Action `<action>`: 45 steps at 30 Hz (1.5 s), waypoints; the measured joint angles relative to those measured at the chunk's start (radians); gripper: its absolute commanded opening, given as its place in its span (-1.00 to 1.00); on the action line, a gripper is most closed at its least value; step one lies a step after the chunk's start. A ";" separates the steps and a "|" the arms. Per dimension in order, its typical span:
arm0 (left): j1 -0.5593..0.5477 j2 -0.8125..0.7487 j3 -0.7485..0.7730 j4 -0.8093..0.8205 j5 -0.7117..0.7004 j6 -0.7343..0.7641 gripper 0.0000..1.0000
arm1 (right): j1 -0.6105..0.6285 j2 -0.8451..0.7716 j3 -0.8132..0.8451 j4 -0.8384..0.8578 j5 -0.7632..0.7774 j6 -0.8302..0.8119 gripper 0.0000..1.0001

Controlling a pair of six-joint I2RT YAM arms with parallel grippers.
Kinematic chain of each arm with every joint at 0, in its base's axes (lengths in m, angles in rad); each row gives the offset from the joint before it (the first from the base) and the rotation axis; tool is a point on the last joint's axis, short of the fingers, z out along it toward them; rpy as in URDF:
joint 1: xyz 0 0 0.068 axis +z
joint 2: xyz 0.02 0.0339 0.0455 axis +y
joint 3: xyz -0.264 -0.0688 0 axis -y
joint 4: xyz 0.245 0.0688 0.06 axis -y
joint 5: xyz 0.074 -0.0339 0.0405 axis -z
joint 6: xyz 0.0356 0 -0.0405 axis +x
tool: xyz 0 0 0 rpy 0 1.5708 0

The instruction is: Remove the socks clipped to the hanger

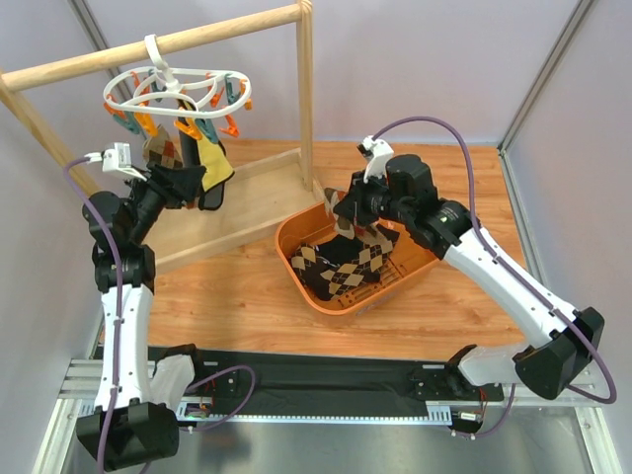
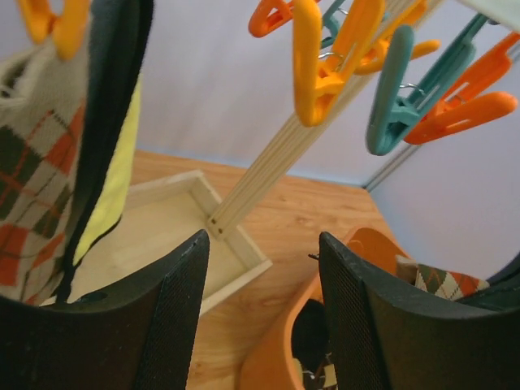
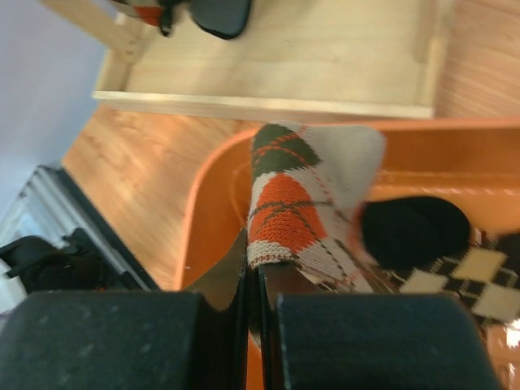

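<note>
The white oval hanger (image 1: 178, 87) hangs by its hook on the wooden rail, with orange and teal clips (image 2: 325, 73) dangling. Two socks stay clipped to it: an argyle sock (image 1: 164, 153) (image 2: 32, 187) and a black-and-yellow sock (image 1: 214, 163) (image 2: 114, 154). My left gripper (image 1: 197, 188) (image 2: 264, 317) is open and empty just in front of these socks. My right gripper (image 1: 348, 222) (image 3: 260, 276) is shut on an orange-beige argyle sock (image 3: 301, 203) and holds it over the orange basket (image 1: 296, 272), which has several argyle and black socks (image 1: 341, 267) in it.
The wooden rail frame (image 1: 306, 99) stands on a flat wooden base tray (image 1: 247, 212) (image 3: 284, 65) at the back left. The basket rim (image 3: 207, 211) lies under my right gripper. A black sock (image 3: 414, 231) lies in the basket.
</note>
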 measured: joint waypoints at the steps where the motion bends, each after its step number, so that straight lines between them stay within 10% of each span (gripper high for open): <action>1: 0.000 -0.017 0.007 -0.051 -0.026 0.030 0.27 | -0.005 -0.005 -0.002 -0.029 0.034 0.000 -0.98; 5: 0.001 -0.033 0.054 -0.226 -0.132 0.115 0.28 | -0.006 -0.012 -0.071 -0.060 0.117 0.003 -0.92; 9: 0.029 -0.035 0.061 -0.364 -0.253 0.146 0.30 | -0.005 0.020 -0.167 -0.077 0.170 0.013 -0.02; 18: 0.146 0.008 0.062 -0.370 -0.279 0.145 0.33 | -0.005 0.039 -0.176 -0.104 0.261 0.008 0.54; 35: 0.146 0.203 0.169 -0.173 -0.161 0.164 0.26 | 0.042 -0.081 -0.132 -0.097 0.190 -0.011 0.57; 45: 0.124 0.225 0.174 -0.152 -0.093 0.153 -0.88 | 0.144 -0.061 -0.036 -0.066 0.193 -0.054 0.56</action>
